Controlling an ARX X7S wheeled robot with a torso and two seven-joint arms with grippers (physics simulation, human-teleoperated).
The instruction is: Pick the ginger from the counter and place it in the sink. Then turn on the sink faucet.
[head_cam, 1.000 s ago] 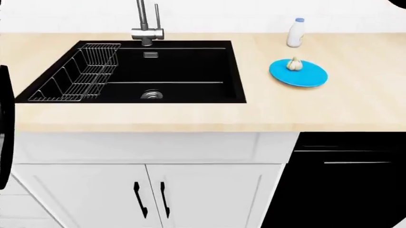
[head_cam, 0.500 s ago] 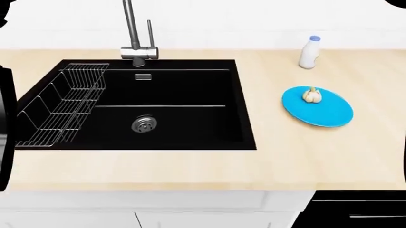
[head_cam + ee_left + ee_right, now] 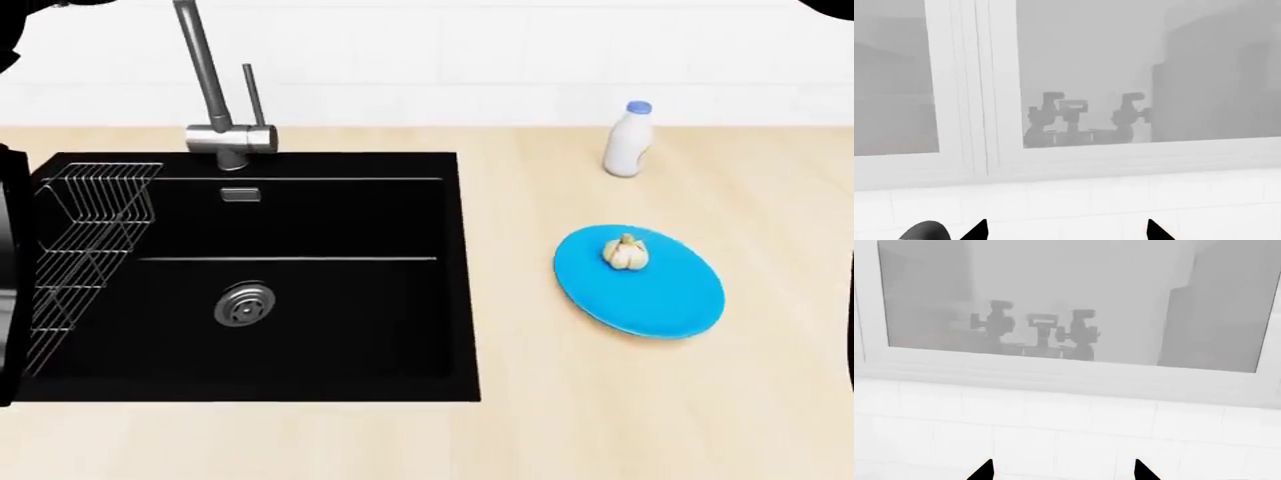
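The garlic (image 3: 626, 251), a small rounded pale bulb, lies on a blue plate (image 3: 654, 300) on the beige counter (image 3: 601, 420), right of the sink. The black sink (image 3: 334, 300) has a round steel drain (image 3: 246, 304). The grey gooseneck sink faucet (image 3: 214, 100) stands at its back rim with a thin upright lever. Neither gripper shows in the head view. In the left wrist view my left gripper (image 3: 1066, 231) shows two dark tips wide apart with nothing between them, facing a white tiled wall and window. My right gripper (image 3: 1063, 471) is likewise open and empty.
A wire dish rack (image 3: 80, 250) sits in the sink's left part. A white bottle with a blue cap (image 3: 627, 140) stands on the counter behind the plate. A white tiled wall (image 3: 534, 60) runs along the counter's back. Dark robot parts (image 3: 11, 280) edge the head view's left.
The head view has moved closer and higher over the counter: cabinet fronts have dropped out of sight, and the sink, plate and garlic appear larger and lower in the frame.
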